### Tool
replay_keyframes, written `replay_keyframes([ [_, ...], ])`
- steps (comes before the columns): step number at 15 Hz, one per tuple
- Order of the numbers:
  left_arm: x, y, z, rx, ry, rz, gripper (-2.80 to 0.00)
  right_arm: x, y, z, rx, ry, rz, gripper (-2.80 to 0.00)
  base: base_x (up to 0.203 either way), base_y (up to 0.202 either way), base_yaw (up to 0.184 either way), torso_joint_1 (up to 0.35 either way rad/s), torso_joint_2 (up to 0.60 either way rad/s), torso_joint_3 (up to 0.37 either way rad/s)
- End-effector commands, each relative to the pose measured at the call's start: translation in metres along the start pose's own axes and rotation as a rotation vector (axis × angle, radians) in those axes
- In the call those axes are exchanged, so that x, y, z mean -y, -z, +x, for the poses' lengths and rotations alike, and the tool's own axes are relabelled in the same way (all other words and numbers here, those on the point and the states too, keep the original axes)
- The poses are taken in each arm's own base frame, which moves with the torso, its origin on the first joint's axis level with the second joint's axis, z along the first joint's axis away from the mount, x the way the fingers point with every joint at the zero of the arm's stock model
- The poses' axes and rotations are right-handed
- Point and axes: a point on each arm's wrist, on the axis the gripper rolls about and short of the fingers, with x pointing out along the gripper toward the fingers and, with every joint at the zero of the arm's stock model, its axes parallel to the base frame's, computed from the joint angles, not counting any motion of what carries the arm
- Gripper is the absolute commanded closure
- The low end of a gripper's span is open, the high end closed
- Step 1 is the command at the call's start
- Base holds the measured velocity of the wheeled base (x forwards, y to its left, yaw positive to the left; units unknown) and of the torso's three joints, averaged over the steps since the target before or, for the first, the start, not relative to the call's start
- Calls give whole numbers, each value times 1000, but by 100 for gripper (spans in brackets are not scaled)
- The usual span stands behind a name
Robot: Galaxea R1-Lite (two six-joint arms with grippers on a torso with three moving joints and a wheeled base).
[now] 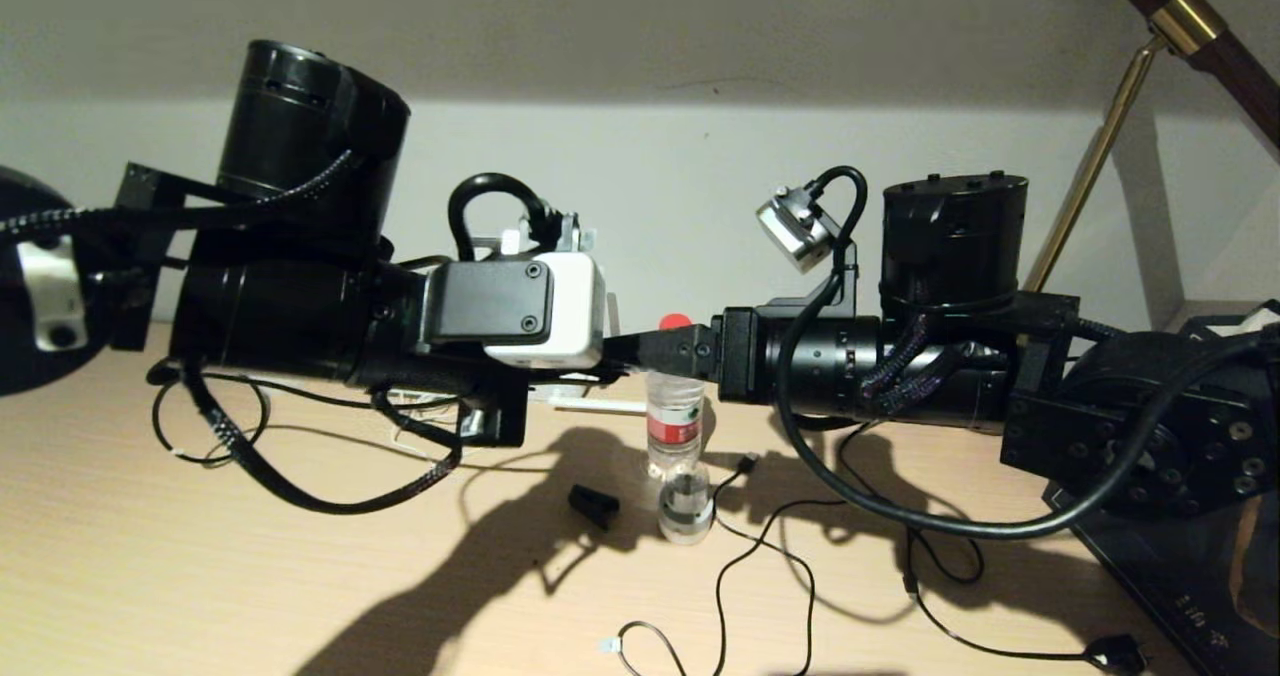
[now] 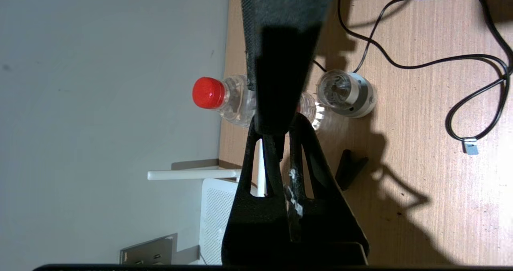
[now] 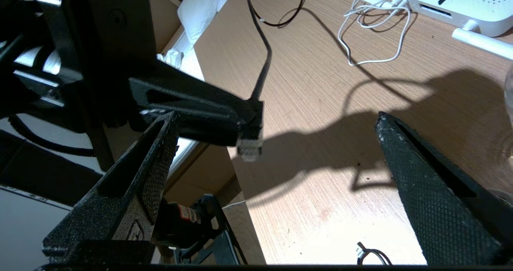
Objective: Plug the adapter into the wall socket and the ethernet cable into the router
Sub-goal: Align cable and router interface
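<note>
Pinching the ethernet cable (image 3: 260, 74) at its black connector, just behind the clear tip, with the jaws of the left gripper (image 3: 244, 118) pressed together. Holding that connector in the air above the wooden table (image 3: 320, 207), cable trailing away toward the table's far side. Facing it tip to tip with the right gripper (image 3: 276, 120), jaws spread wide on either side of the connector and touching nothing. Well apart from the router (image 3: 449, 2), flat and white at the back of the table by the wall, with a thin white cord (image 3: 372, 34) looped just beside it. Just past the router, low on the wall: the grey wall socket (image 2: 148, 251). Below both arms, a red-capped water bottle (image 1: 675, 426) standing upright, near a small black clip (image 1: 593, 504) and a thin black cable (image 1: 770, 536).
</note>
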Motion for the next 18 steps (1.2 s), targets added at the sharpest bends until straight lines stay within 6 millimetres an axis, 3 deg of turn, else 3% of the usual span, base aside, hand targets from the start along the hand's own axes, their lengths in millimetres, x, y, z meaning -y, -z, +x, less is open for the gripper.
replay_keyframes([
  [1,0,0,-3,1,-7,6,0,-2,-1,-1,2,-7,0,-172,0,0,0,0,0,0],
  [2,0,0,-2,3,-12,8,0,-2,-1,-2,4,-8,-1,0,0,0,0,0,0,0],
  [17,6,3,1,13,-10,12,0,-8,1,-2,0,-19,-8,0,0,0,0,0,0,0],
  [18,8,4,2,12,-6,9,-280,-7,1,-2,-3,-18,-7,0,0,0,0,0,0,0],
])
